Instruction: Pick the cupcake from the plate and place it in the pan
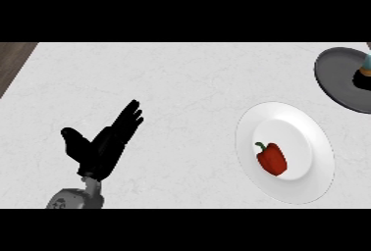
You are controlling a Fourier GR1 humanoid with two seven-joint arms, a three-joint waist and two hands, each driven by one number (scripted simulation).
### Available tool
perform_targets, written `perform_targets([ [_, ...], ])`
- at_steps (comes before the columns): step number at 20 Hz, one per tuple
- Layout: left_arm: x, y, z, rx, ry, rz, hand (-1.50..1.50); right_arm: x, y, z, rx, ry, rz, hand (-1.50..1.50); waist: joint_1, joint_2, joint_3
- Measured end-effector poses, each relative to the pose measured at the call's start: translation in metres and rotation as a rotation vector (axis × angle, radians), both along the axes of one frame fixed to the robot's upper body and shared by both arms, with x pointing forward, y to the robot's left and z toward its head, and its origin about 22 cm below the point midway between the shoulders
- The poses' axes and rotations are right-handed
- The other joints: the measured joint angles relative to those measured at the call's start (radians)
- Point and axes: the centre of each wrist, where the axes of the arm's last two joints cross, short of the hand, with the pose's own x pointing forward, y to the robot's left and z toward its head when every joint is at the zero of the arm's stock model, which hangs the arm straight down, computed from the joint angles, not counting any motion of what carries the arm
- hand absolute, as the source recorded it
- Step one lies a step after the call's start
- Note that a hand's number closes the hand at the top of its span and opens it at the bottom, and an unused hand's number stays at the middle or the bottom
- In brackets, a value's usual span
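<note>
Left hand (101, 147) rested open, fingers straight, on the counter (181, 78); well to its right lay the plate (319, 147), the pan (337, 83) beyond.

A red bell pepper (272, 158) with a green stem lies on the white marble counter's top (174, 83).

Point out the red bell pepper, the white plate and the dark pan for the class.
red bell pepper (272, 160): head view, middle of its red body.
white plate (304, 191): head view, bare lower rim.
dark pan (334, 78): head view, bare floor left of the item in it.
</note>
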Motion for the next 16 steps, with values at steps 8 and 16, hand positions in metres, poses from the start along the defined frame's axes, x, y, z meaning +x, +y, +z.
perform_targets([
  [8,0.006,-0.004,0.003,0.007,-0.016,-0.020,0.00,-0.024,-0.037,-0.011,0.095,0.205,-0.048,-1.50,0.022,0.015,0.001],
  [16,0.009,-0.004,0.002,0.004,-0.018,-0.025,0.00,-0.019,-0.030,-0.013,0.244,0.101,0.048,-1.50,0.016,0.012,0.006],
])
